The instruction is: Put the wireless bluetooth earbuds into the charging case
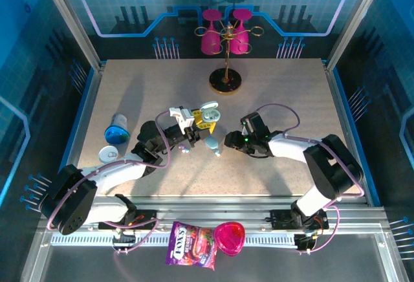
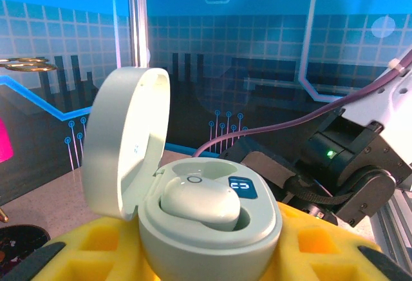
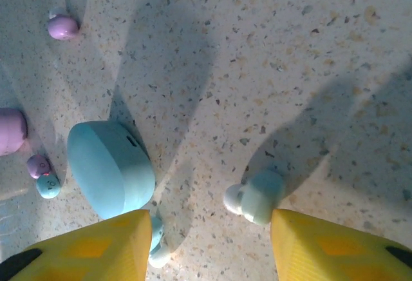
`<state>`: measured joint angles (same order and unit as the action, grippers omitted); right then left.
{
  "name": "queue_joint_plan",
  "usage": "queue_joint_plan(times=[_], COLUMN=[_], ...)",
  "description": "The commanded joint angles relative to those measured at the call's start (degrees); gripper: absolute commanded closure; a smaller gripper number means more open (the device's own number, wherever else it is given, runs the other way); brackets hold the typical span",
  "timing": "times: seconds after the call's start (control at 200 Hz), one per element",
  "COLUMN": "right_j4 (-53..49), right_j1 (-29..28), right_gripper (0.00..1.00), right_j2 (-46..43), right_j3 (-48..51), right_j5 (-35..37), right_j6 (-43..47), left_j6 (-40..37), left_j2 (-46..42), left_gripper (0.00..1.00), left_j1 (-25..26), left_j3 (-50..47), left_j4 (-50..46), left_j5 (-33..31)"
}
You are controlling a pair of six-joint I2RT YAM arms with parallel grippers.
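The open charging case, pale green in colour, is pinched at its lower half by the left gripper, whose yellow fingers are pressed together on it. Its lid is stood upright at the left side. One whitish earbud is seated inside the case, and a small blue label is seen just beside it. In the top view this case is held over the middle of the desk.

The right gripper is about half open close above the desk. A pale green earbud lies on the desk between its two fingers and is apart from both.

A closed pale blue case lies just beside the left finger of this gripper. A second pale earbud is partly hidden behind the same finger. Left of the blue case, a tiny lilac bud and a tiny pale blue bud lie close together. A lilac case is cut by the picture edge. Another lilac earbud lies well apart, farther up.

In the top view a blue round cap is seen near the left border of the desk.
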<state>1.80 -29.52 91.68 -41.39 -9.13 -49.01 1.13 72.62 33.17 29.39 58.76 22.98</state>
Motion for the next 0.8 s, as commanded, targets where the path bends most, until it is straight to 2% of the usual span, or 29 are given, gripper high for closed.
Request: queue_joint_plan(times=[0.0, 0.4, 0.795], right_j4=[1.1, 2.2, 7.6], right_j1=[0.9, 1.6, 2.9], right_gripper=[0.49, 0.52, 0.57], right_j2=[2.5, 4.4, 5.8], right_j3=[-1.7, -3.2, -2.0], right_j5=[-1.4, -2.6, -5.5], right_j6=[1.2, 1.9, 0.2], left_j6=[-0.2, -0.3, -0.3], left_j2=[-0.3, 0.1, 0.6], left_gripper=[0.86, 0.86, 0.86], left_j1=[-0.2, -0.2, -0.2], left_j3=[-0.4, -0.5, -0.3], left_j4=[1.3, 1.3, 1.6], left_j5=[1.4, 1.1, 1.1])
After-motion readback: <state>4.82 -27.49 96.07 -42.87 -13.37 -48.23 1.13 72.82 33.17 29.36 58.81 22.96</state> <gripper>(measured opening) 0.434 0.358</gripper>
